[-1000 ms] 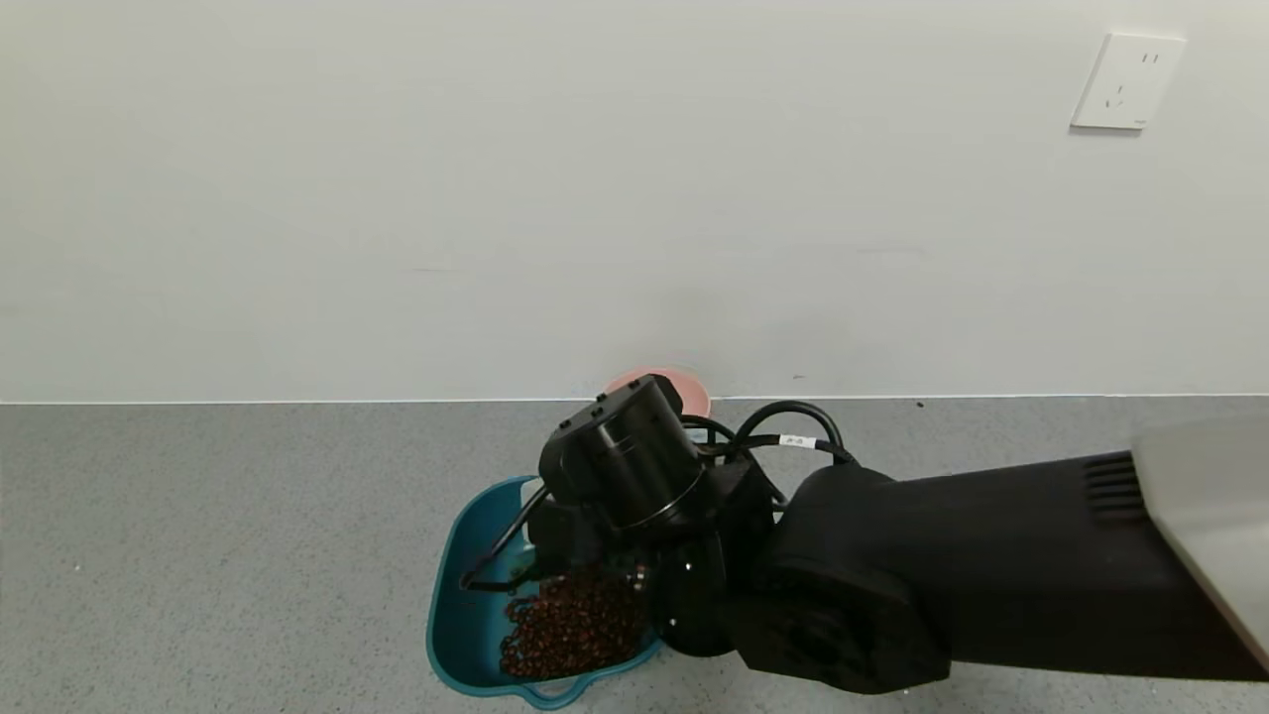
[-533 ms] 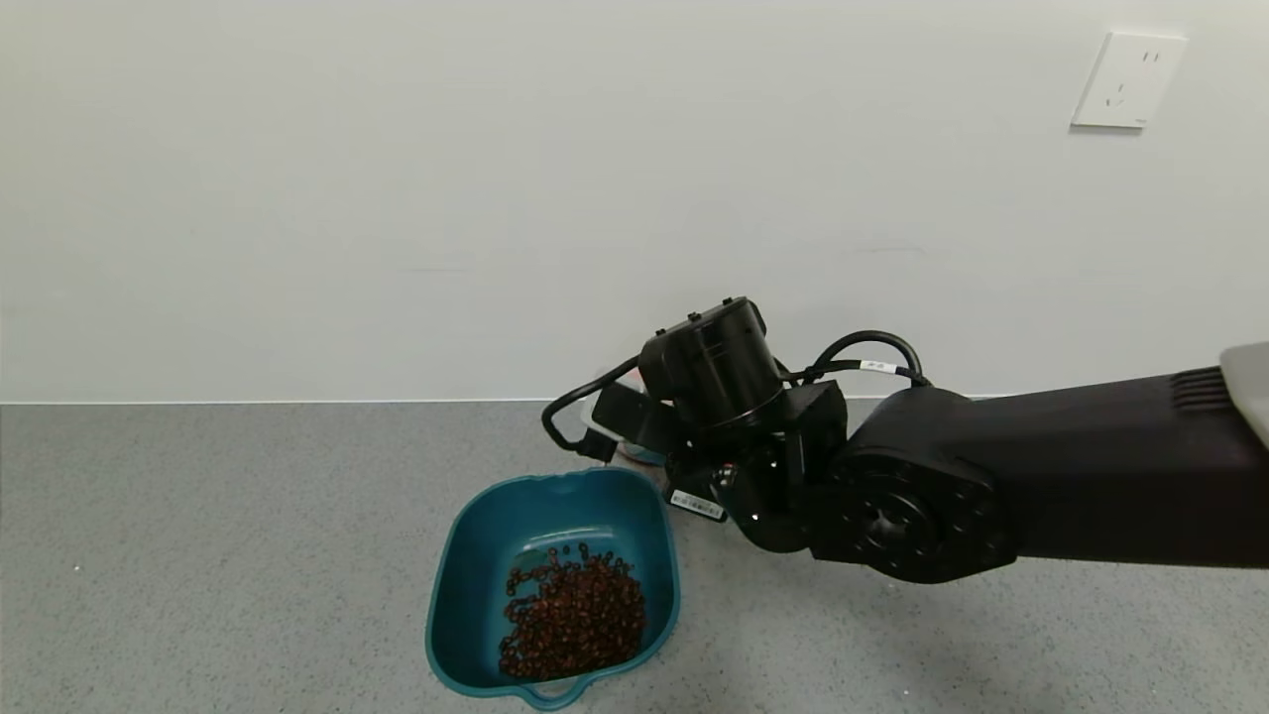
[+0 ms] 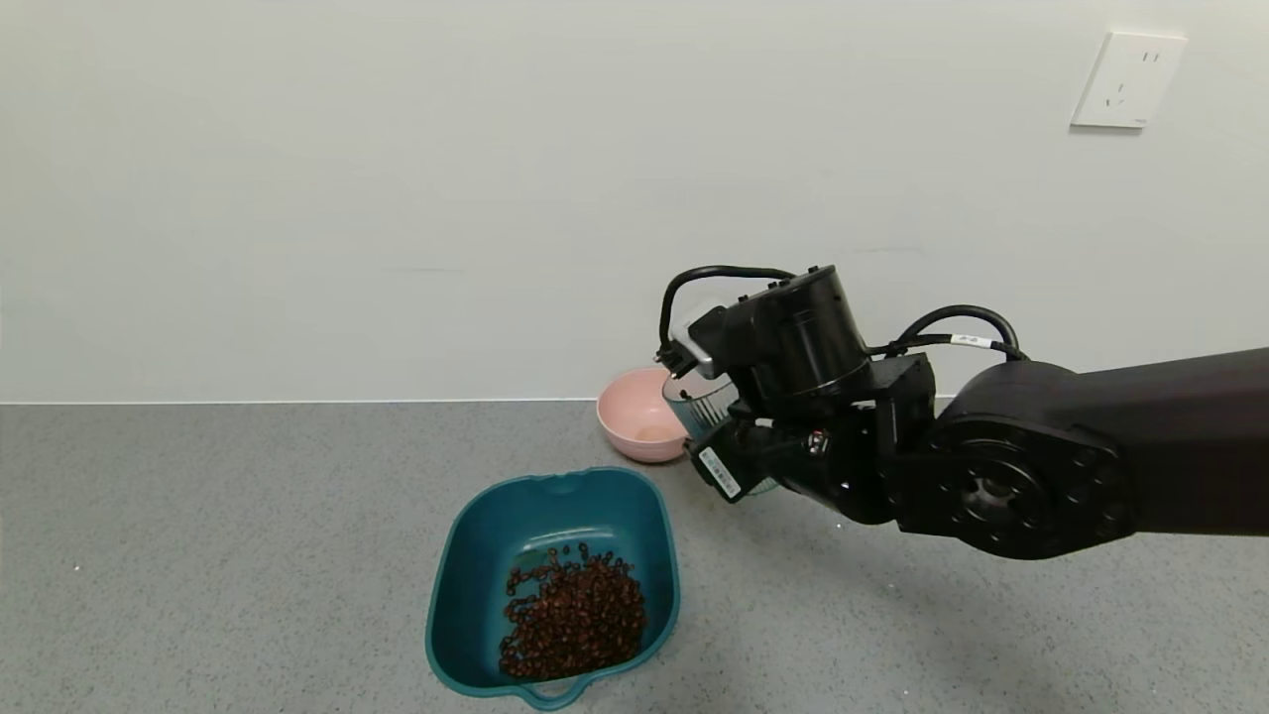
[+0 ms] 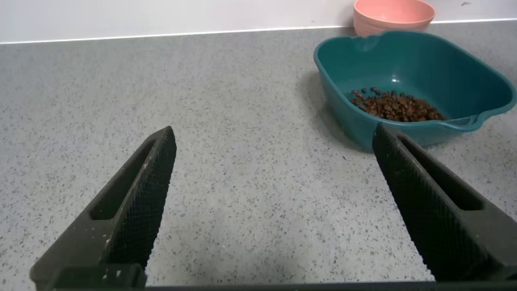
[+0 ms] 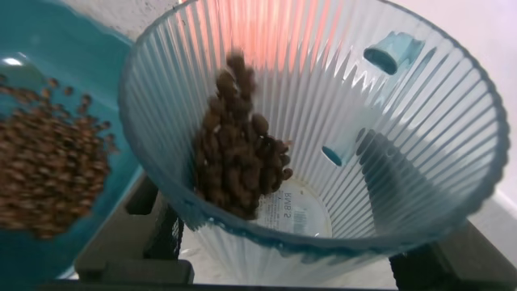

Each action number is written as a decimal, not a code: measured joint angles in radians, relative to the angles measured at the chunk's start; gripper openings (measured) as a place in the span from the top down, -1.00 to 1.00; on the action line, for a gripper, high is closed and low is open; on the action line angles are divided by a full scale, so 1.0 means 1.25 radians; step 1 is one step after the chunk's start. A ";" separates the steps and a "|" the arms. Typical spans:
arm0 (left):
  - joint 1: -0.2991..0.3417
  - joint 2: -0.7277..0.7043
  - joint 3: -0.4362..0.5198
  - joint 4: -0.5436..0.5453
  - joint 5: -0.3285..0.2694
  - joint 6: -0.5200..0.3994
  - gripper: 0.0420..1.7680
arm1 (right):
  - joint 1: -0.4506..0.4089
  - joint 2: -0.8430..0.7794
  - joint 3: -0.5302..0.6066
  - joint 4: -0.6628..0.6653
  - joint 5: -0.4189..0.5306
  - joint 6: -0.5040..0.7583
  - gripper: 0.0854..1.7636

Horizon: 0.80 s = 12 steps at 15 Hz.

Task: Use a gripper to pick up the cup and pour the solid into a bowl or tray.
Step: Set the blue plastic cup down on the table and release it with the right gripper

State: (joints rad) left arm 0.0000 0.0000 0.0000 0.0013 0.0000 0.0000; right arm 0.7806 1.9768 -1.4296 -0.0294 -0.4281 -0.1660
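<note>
Pink bowl (image 3: 639, 428) crowds the tub's (image 3: 451, 570) far side — elsewhere open.

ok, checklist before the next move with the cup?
1. Cup gripped by right hand: ok.
2. Cup empty: not ok, beans are inside it.
3. Cup over teal tub: not ok, it is raised off to the tub's side, near the pink bowl.
4. Tub upright, with a bean pile inside: ok.
5. Left hand out of the way: ok, open, apart from the tub.
</note>
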 joint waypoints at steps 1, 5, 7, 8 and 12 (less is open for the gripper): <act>0.000 0.000 0.000 0.000 0.000 0.000 -0.98 | -0.004 -0.013 0.020 -0.003 0.003 0.043 -0.54; 0.000 0.000 0.000 0.000 0.000 0.000 -0.98 | -0.023 -0.061 0.129 -0.136 0.005 0.124 -0.54; 0.000 0.000 0.000 0.000 0.000 0.000 -0.98 | -0.035 -0.080 0.215 -0.256 0.007 0.129 -0.54; 0.000 0.000 0.000 -0.001 0.000 0.000 -0.98 | -0.042 -0.087 0.255 -0.319 0.007 0.131 -0.54; 0.000 0.000 0.000 0.000 0.000 0.000 -0.98 | -0.091 -0.099 0.373 -0.509 0.002 0.134 -0.54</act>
State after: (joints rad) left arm 0.0000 0.0000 0.0000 0.0009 -0.0004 0.0000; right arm 0.6668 1.8536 -0.9634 -0.6662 -0.4251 0.0017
